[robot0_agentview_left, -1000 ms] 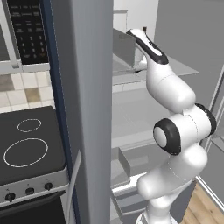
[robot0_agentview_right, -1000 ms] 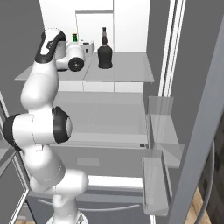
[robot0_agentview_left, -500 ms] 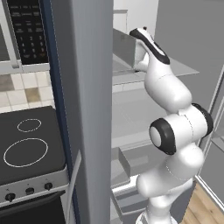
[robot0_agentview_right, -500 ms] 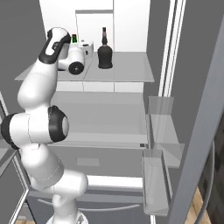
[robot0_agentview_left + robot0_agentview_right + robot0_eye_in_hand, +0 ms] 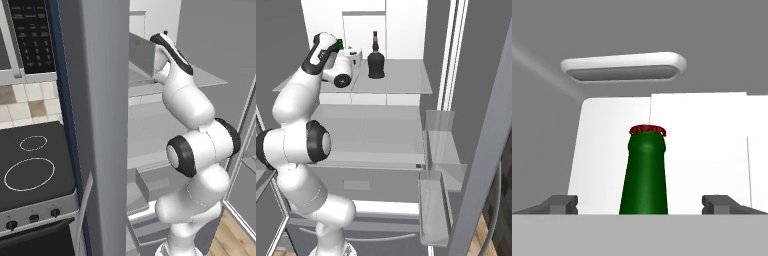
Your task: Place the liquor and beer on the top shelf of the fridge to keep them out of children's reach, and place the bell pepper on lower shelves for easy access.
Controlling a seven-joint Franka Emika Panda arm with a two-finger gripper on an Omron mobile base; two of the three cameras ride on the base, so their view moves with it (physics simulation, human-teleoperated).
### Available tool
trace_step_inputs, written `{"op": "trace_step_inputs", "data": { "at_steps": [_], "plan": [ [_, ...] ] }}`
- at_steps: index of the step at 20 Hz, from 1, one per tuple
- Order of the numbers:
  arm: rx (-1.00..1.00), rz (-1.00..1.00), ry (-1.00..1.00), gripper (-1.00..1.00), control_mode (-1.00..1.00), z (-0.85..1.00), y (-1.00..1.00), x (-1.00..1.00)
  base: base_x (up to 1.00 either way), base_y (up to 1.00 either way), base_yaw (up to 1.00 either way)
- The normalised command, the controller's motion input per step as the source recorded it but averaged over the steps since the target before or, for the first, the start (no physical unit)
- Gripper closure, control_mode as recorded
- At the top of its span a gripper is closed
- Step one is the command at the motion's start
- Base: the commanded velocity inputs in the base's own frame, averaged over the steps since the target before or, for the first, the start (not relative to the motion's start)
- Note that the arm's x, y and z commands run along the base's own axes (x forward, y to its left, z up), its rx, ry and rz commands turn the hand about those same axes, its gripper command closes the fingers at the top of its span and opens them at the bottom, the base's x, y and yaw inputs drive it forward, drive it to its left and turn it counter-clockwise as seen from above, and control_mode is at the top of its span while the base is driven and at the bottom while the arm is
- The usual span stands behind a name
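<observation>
In the hand view, the slim green glass beer bottle (image 5: 644,172) with its small red cap stands upright at the centre of the frame, its neck rising between my two dark fingertips (image 5: 559,204), which sit low at the left and right edges. My gripper (image 5: 644,204) is spread wide, with clear space between each fingertip and the glass, so I am not pinching the bottle. Behind it is the white inner back wall (image 5: 702,150) of the tall grey fridge, and a long white light fitting (image 5: 624,66) lies across the upper middle of the frame on the grey ceiling.

In the right base view, my white arm (image 5: 301,145) climbs from the lower left and bends to the upper left, where my hand reaches onto the uppermost translucent grey top shelf (image 5: 401,82). A sliver of the green bottle (image 5: 340,44) peeks out just beside my wrist. The squat black liquor bottle (image 5: 376,60) with its round body and thin neck stands upright on the same shelf, at upper centre, just to the right of my hand and apart from it. The wide lower shelves (image 5: 376,135) fill the middle of the frame, and clear door bins (image 5: 443,165) hang at the right.

In the left base view, the grey fridge (image 5: 97,125) side wall fills the centre, with a black stovetop (image 5: 30,167) at the left.
</observation>
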Motion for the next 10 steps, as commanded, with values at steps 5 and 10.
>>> {"op": "trace_step_inputs", "data": {
  "at_steps": [5, 10],
  "plan": [
    [0.00, 0.00, 0.00, -1.00, -1.00, 0.20, -0.07, -0.20, 0.00, 0.00, 0.00],
    [0.00, 0.00, 0.00, -1.00, -1.00, 0.24, -0.19, -0.29, 0.00, 0.00, 0.00]
  ]
}}
